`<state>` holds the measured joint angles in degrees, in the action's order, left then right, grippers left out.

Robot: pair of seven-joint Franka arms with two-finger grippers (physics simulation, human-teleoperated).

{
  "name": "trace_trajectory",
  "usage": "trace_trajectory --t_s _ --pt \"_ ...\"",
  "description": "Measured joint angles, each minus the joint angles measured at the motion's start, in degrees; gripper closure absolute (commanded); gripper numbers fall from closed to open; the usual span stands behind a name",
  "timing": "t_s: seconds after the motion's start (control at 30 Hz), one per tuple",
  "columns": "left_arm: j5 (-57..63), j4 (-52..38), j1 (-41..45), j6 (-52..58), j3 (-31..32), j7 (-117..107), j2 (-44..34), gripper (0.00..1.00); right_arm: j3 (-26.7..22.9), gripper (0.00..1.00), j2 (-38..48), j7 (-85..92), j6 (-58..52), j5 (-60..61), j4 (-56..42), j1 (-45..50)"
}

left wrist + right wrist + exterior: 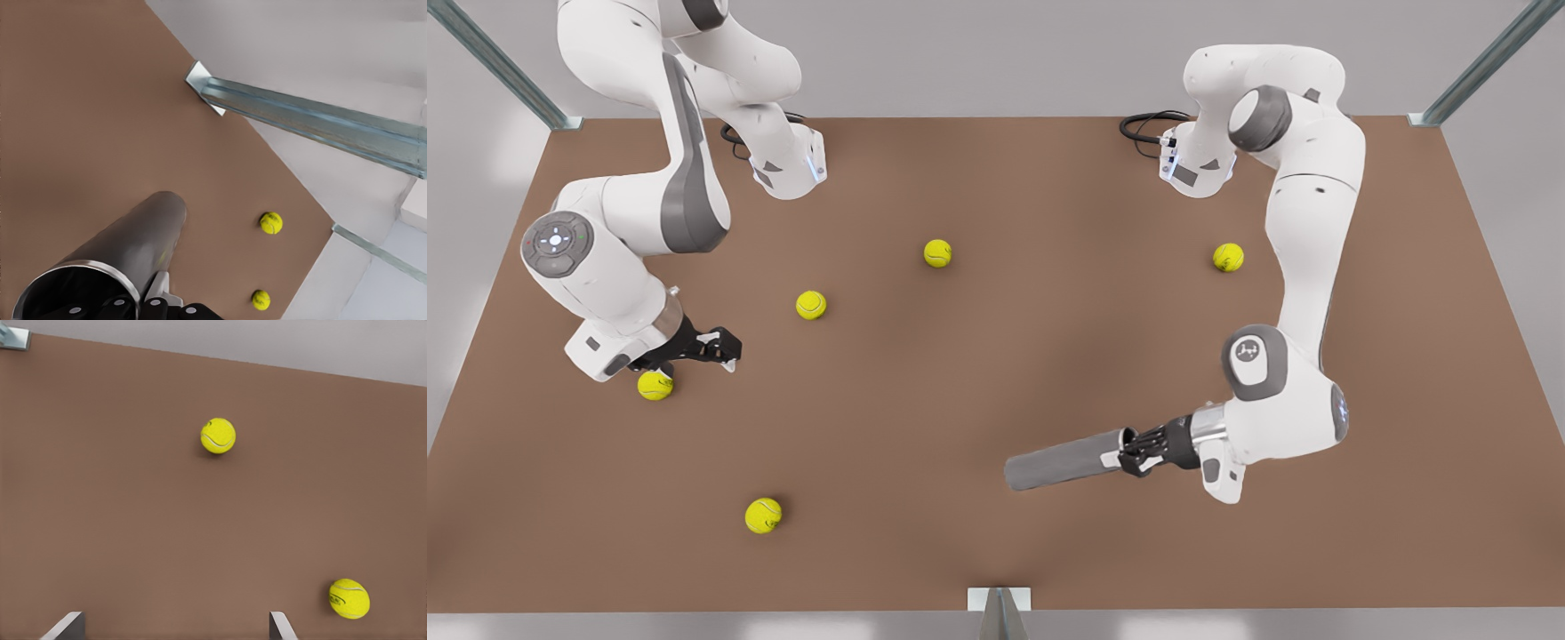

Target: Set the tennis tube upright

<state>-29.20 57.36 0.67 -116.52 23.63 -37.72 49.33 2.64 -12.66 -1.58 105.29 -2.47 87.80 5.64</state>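
Brown table with balls scattered around; left gripper is clamped on the rim end of the tennis tube, which is held up off the table near the front edge, probably so it can pivot it upright. Right gripper waits with fingers spread, holding nothing, beside a tennis ball.

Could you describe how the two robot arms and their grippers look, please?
Both arms are glossy white with dark grey joint bands and round grey caps. Black cables coil at their bases. The left gripper and the right gripper are black; the right gripper's fingertips look pale grey.
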Motion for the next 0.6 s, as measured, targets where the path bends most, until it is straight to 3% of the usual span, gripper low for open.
trace_trajectory --t_s 0.6 --pt "27.9 -0.1 -1.6 12.5 0.2 0.1 -7.5 0.79 0.0 0.0 -0.2 -0.1 0.8 -0.1 -0.1 0.1"
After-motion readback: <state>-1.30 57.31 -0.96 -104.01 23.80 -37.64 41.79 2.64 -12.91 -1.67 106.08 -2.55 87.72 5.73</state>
